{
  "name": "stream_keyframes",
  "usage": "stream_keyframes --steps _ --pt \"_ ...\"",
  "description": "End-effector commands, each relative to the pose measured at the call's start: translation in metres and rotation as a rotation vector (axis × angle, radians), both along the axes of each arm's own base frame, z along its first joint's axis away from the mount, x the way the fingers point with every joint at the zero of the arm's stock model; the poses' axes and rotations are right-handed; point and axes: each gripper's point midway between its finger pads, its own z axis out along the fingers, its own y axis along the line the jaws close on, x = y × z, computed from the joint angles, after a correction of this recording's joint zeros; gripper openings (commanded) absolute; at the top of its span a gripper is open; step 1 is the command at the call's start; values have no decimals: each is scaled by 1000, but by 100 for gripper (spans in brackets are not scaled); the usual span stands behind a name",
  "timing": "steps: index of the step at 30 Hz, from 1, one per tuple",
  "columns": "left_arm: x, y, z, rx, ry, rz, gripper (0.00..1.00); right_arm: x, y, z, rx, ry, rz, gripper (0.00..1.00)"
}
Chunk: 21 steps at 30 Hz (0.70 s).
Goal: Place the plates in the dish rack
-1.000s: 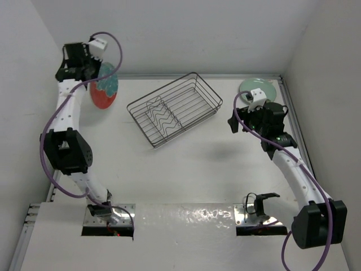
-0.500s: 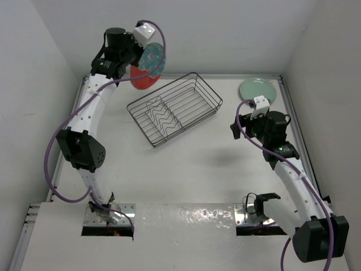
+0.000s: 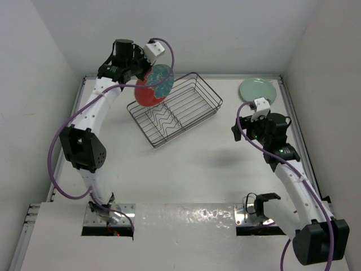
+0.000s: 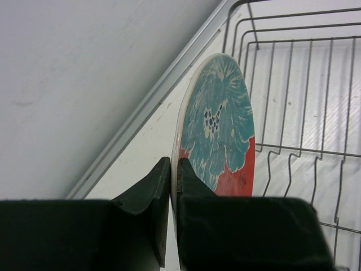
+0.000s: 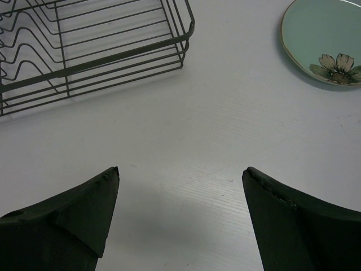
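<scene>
Left gripper [image 4: 170, 186] pinches red plate [image 4: 220, 130] by its rim, dish rack [image 3: 180, 110] below it. Next I lower it edgewise into a slot. Right gripper [image 5: 180, 214] wide, empty.

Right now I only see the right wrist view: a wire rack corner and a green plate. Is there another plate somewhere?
Observer: Yes. A red plate with a teal flower hangs on edge in the air, by the dish rack's far left side.
Operator: What holds it up?
Observer: The left arm; its jaws are shut on the plate's rim.
Operator: Any plates in the rack yet?
Observer: None; the top view shows its zigzag holder bare.
</scene>
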Motion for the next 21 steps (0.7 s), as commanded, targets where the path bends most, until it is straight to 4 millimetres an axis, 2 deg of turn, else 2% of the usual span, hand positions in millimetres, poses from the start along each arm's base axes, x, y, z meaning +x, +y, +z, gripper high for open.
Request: stream_keyframes --steps 1,5,6,11,13,19,21 --pt "-6 -18 83 -64 -247 -110 0 -2 -4 3 -22 -21 -14 89" --pt "-4 -15 71 -30 -237 -106 0 -4 -4 -3 -22 -9 -17 89" --pt "-3 -15 60 -25 -221 -105 0 -3 -4 -2 -20 -13 -17 89" --pt "0 -14 38 -16 -193 -92 0 -2 -5 -1 -27 -15 -19 89" --pt "3 -11 36 1 -207 -75 0 -2 -6 1 -35 -17 -19 89" --pt "-1 -11 -1 7 -152 -81 0 -3 -6 -3 -35 -1 -24 92" --pt "-4 -12 -18 -3 -108 -78 0 0 -8 -12 -3 58 -71 93"
